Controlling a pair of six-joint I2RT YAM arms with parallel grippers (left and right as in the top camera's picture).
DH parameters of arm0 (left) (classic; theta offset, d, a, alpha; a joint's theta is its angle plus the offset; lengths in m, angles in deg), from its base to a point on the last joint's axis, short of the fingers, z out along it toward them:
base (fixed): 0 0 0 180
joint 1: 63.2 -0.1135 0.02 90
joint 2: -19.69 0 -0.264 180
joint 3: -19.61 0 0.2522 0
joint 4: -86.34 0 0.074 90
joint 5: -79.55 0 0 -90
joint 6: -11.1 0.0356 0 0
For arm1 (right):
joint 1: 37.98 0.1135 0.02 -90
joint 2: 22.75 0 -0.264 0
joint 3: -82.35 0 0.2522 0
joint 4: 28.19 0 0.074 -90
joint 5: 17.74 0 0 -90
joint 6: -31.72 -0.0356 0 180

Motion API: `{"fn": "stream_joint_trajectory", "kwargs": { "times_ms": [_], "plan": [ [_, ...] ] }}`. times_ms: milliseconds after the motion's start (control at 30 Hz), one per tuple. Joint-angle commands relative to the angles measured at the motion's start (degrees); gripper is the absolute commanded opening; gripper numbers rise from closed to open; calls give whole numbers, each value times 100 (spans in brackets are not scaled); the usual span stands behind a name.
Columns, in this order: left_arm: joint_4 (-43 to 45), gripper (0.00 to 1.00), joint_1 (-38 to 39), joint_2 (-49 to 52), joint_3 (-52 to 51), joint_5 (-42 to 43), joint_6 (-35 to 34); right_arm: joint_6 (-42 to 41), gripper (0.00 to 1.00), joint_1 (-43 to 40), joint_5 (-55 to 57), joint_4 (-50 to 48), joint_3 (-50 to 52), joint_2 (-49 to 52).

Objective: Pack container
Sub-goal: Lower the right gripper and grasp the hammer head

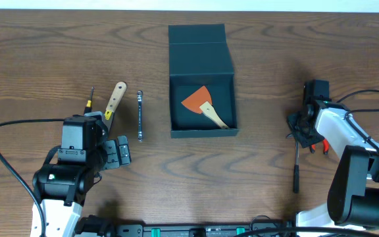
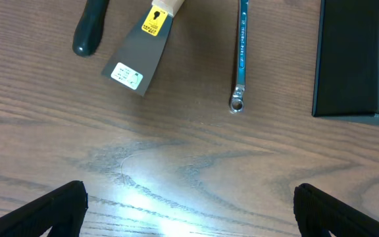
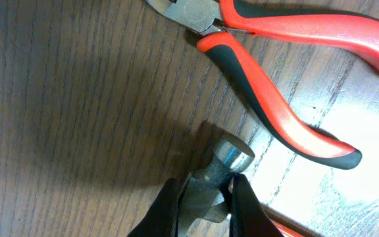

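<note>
The container (image 1: 201, 60), a dark teal-black square box, stands open at the table's middle with its lid folded back. Inside lies an orange scraper (image 1: 198, 101) with a pale wooden handle. In the right wrist view my right gripper (image 3: 206, 197) is shut on the steel head of a hammer (image 3: 224, 164) that rests on the table; its black handle (image 1: 295, 172) points toward the front edge. My right gripper (image 1: 303, 125) sits right of the box. My left gripper (image 1: 117, 153) stands open over bare wood at the front left, fingertips (image 2: 61, 205) wide apart.
Red-and-black pliers (image 3: 275, 72) lie right beside the hammer head. Left of the box lie a steel wrench (image 1: 140, 116), a putty knife (image 1: 114, 100) with a wooden handle and a dark-handled screwdriver (image 1: 91, 99). The left wrist view shows the wrench (image 2: 241, 59) and the box's wall (image 2: 347, 59).
</note>
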Motion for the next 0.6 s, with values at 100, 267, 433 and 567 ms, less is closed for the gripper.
{"fn": "stream_joint_trajectory", "kwargs": {
  "times_ms": [100,267,433,567],
  "plan": [
    [-20,98,28,2,116,-85,92,48,7,33,-236,66,160,234],
    [-20,98,28,2,116,-85,92,42,19,33,-195,28,188,280],
    [-20,98,28,2,116,-85,92,42,24,33,-153,-50,310,341],
    [-20,98,28,2,116,-85,92,42,18,33,-160,-170,426,372]
  ]
}}
